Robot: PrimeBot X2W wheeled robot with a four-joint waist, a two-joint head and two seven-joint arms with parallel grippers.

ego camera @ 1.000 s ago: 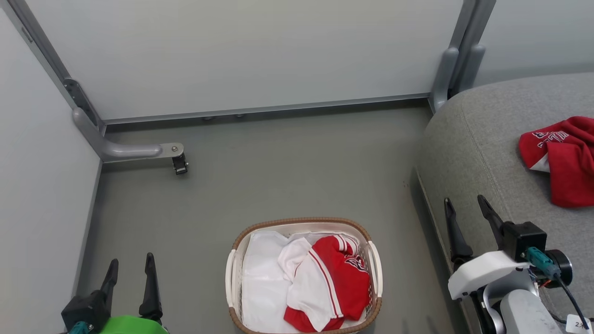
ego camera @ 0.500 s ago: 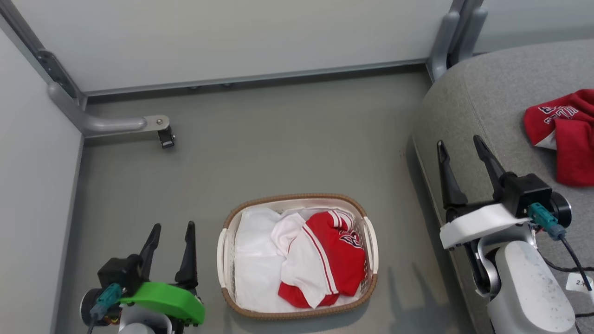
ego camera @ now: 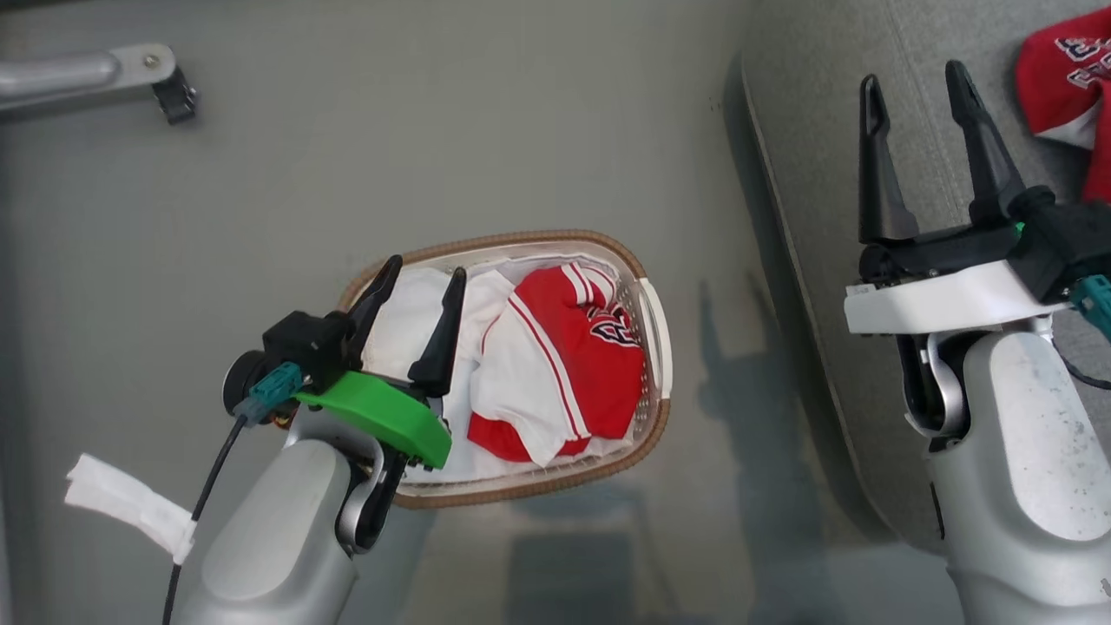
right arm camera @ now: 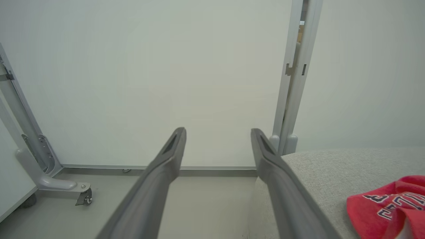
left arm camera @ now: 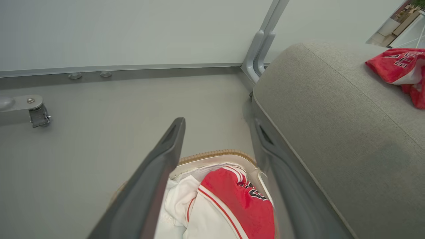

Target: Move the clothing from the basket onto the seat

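Note:
The white basket (ego camera: 521, 236) with a brown rim stands on the floor left of the grey seat (ego camera: 807, 174). A red and white striped garment (ego camera: 564, 356) lies crumpled inside it, also seen in the left wrist view (left arm camera: 239, 199). My left gripper (ego camera: 425, 269) hangs open over the basket's left part, holding nothing. A plain red garment with white lettering (ego camera: 1068, 78) lies on the seat. My right gripper (ego camera: 913, 74) is open and empty over the seat's left edge, just left of that garment (right arm camera: 385, 205).
A thin white liner (ego camera: 408, 321) covers the basket's left side. A grey partition foot with a caster (ego camera: 174, 87) stands on the floor at the far left. Pale partition walls (right arm camera: 199, 66) close the space behind. Bare floor lies between basket and walls.
The head camera has tipped down, shifting the whole picture. My left gripper has moved right, from beside the basket to over its left part. Both grippers stay open.

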